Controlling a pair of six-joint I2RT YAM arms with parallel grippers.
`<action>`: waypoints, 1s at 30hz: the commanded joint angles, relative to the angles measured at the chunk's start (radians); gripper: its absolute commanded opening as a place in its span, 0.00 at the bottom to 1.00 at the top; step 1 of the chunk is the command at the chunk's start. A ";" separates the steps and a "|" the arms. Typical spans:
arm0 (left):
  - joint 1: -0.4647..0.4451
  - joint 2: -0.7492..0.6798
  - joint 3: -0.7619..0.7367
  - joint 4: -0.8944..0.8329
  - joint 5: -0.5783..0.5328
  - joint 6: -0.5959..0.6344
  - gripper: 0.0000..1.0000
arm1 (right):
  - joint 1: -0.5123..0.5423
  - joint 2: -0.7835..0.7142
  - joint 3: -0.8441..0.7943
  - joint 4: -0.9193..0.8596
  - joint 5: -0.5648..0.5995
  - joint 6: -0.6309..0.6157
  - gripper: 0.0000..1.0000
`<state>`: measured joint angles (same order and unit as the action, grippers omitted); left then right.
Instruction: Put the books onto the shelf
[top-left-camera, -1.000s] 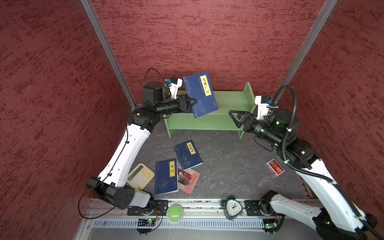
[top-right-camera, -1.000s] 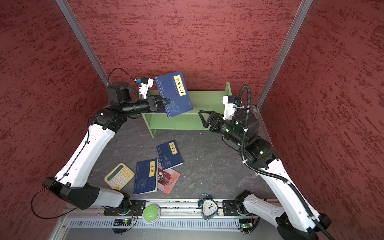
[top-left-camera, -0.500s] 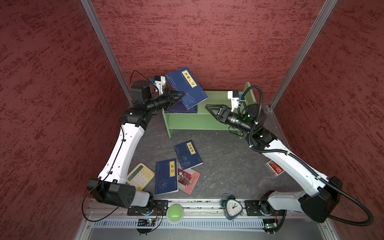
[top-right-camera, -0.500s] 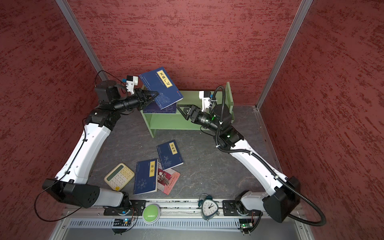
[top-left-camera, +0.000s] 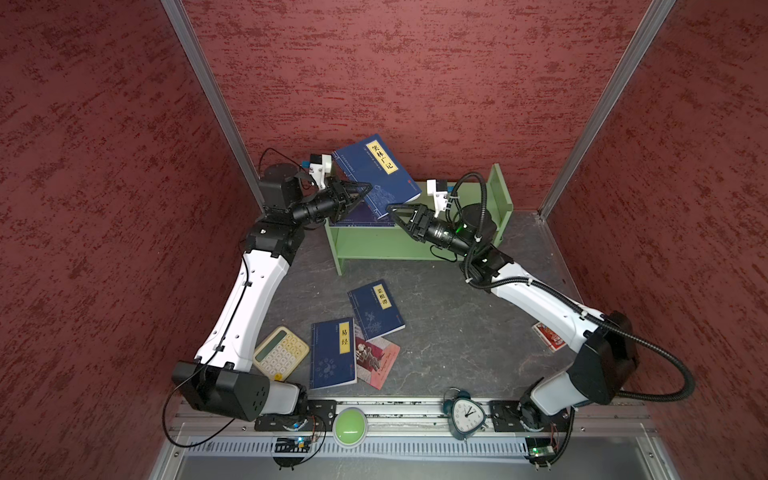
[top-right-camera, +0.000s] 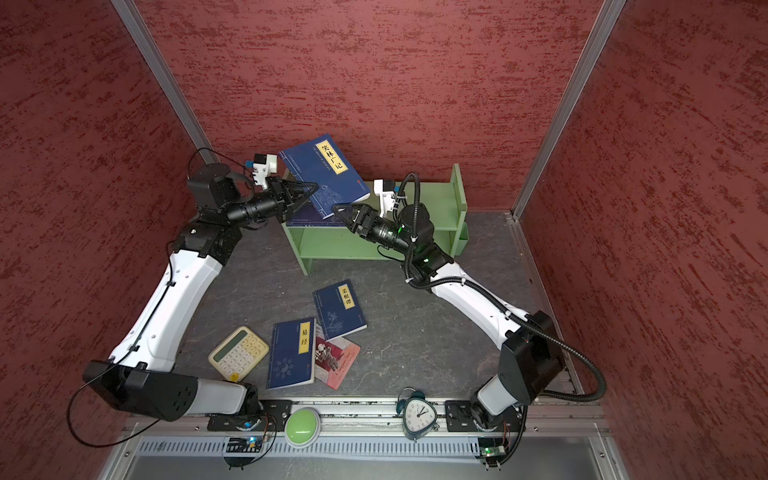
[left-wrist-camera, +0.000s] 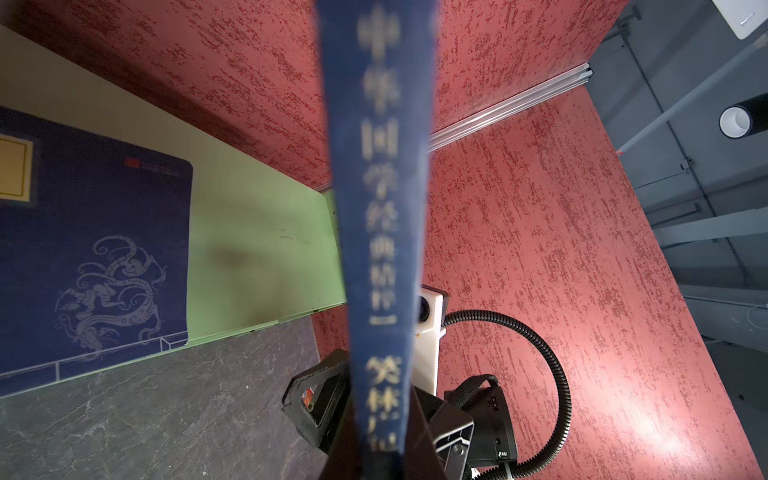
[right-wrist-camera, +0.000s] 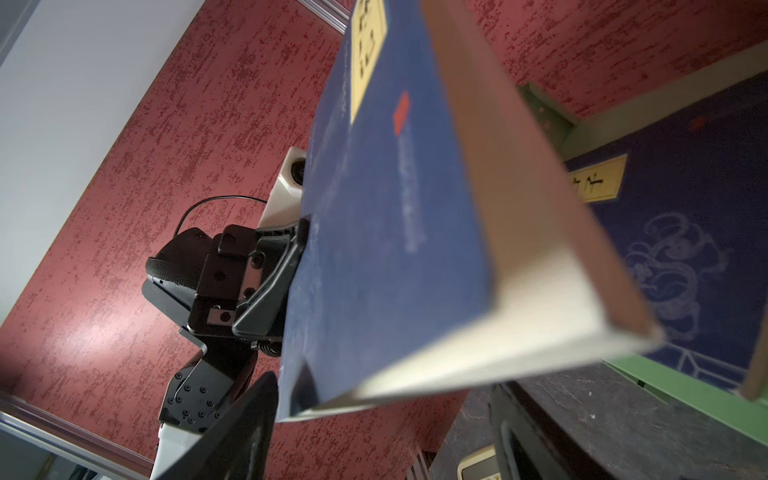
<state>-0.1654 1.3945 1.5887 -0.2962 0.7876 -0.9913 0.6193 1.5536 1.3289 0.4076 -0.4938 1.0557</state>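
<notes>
While the left claw (top-left-camera: 366, 188) is clamped on a navy book (top-left-camera: 376, 170) tilted above the left end of the shelf (top-left-camera: 500, 195), the right claw (top-left-camera: 394, 208) gapes apart beside its lower corner. A second navy book (top-left-camera: 365, 218) lies flat on the top tier.

The raised book (top-left-camera: 376, 174) was navy blue with a yellow label in black characters and a small red mark, and the flat book (left-wrist-camera: 91, 249) on the light green shelf (top-left-camera: 374, 245) was navy with a pale swirling line drawing. Toward the front edge of the dark grey, pale-veined worktop (top-left-camera: 449, 332), a third book (top-left-camera: 376, 309) and a fourth book (top-left-camera: 332, 353) were navy with yellow labels, the illustrated book (top-left-camera: 380, 359) red-pink, the calculator (top-left-camera: 281, 353) cream-yellow. The walls (top-left-camera: 415, 83) were mottled dark red.
</notes>
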 joint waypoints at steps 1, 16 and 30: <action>0.007 -0.023 -0.008 0.071 0.022 -0.025 0.00 | 0.003 0.011 0.059 0.087 -0.007 0.023 0.80; 0.009 -0.032 -0.024 0.112 0.050 -0.083 0.00 | 0.003 0.100 0.122 0.173 0.003 0.082 0.74; 0.015 -0.040 -0.066 0.123 0.060 -0.097 0.00 | 0.003 0.086 0.105 0.183 0.028 0.064 0.54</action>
<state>-0.1589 1.3857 1.5345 -0.2180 0.8333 -1.0885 0.6193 1.6535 1.4158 0.5526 -0.4839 1.1183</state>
